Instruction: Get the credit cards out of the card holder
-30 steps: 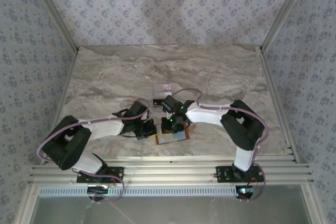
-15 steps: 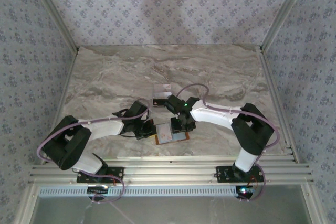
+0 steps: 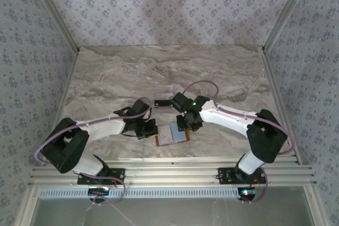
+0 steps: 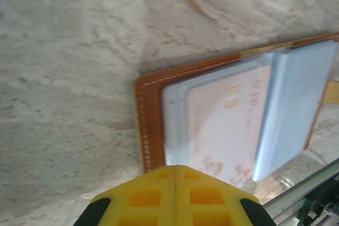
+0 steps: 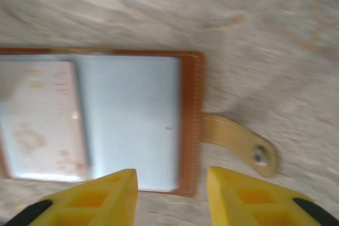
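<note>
The card holder (image 3: 172, 135) lies open on the marble table, orange-brown with grey-blue sleeves (image 5: 132, 120) and a snap tab (image 5: 238, 142). A whitish-pink credit card (image 4: 228, 123) (image 5: 42, 120) sits inside one clear sleeve. My left gripper (image 4: 176, 169) (image 3: 150, 129) is shut, its yellow tips together at the card holder's stitched left edge (image 4: 145, 125). My right gripper (image 5: 172, 183) (image 3: 185, 123) is open, hanging over the card holder's tab-side edge with nothing between its fingers (image 5: 114, 191).
A small pale and dark object (image 3: 163, 96) stands just behind the card holder, too small to make out. Metal rails (image 3: 169, 170) run along the near table edge. Patterned walls enclose the table on three sides.
The right gripper has opened and pulled back off the card holder toward the right rear, its elbow swinging right. More of the open card holder shows. The left arm stays in place.
</note>
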